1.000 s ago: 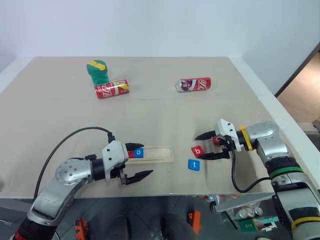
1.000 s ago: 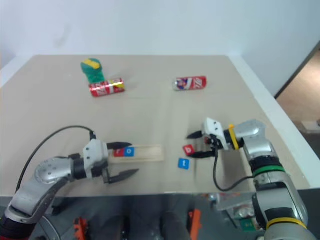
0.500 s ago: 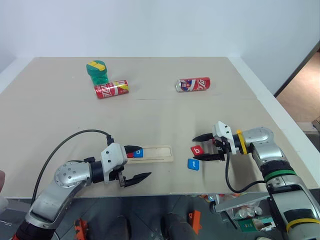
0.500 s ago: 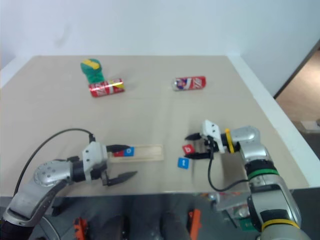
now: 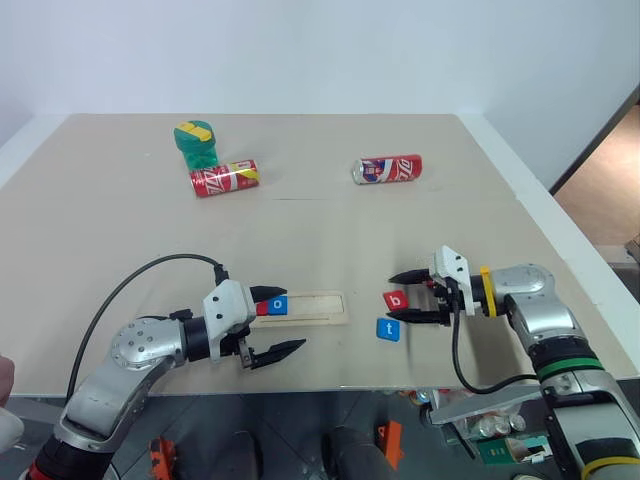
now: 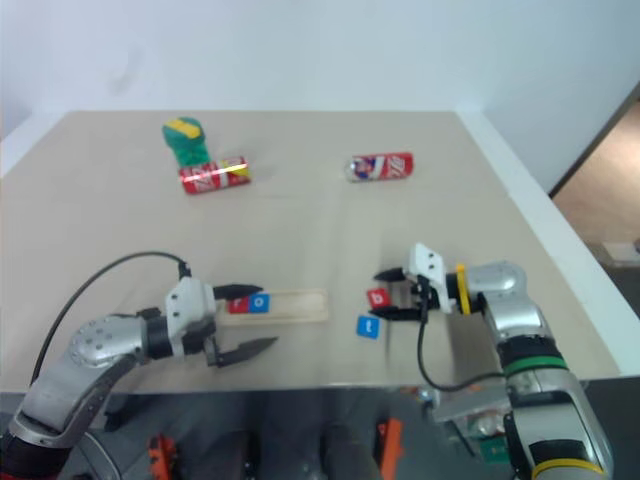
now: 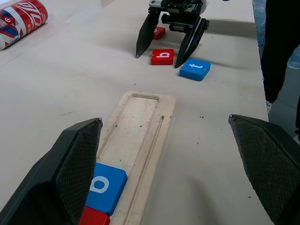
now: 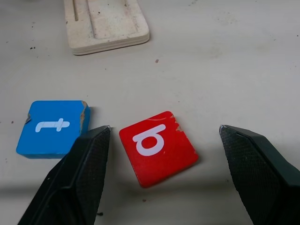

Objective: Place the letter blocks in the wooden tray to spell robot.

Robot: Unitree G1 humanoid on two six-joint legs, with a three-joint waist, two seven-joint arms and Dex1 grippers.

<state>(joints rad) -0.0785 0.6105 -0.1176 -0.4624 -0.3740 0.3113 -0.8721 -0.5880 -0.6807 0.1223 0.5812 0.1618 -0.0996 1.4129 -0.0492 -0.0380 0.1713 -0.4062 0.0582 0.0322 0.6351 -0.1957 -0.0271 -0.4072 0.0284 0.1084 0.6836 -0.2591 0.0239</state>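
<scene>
Beige and broad, the counter (image 5: 300, 230) runs back to a plain pale wall, with a white edge along its right side. Near the front lies the wooden tray (image 5: 310, 306), a long pale strip. At its left end sit two letter blocks side by side: a red block (image 5: 262, 308), whose letter is hidden, and a blue "o" block (image 5: 278, 306) just right of it. The rest of the groove is bare wood.

The left hand (image 5: 276, 322) rests low at the tray's left end, its two black fingers spread wide, one on the far side of the tray and one on the near side, gripping nothing.

Right of the tray, apart from it, a red "b" block (image 5: 395, 300) lies flat on the counter, with a blue "t" block (image 5: 388, 329) just nearer and slightly left. The right hand (image 5: 408, 296) points left toward them, fingers spread to either side of the "b" block, not touching it. Another small red block (image 7: 159, 33) lies behind the "b", close under that hand; its letter cannot be read.

Far back lie two red soda cans on their sides, the left can (image 5: 224, 178) and the right can (image 5: 387, 169). A green and yellow object (image 5: 195, 143) stands just behind the left can.
</scene>
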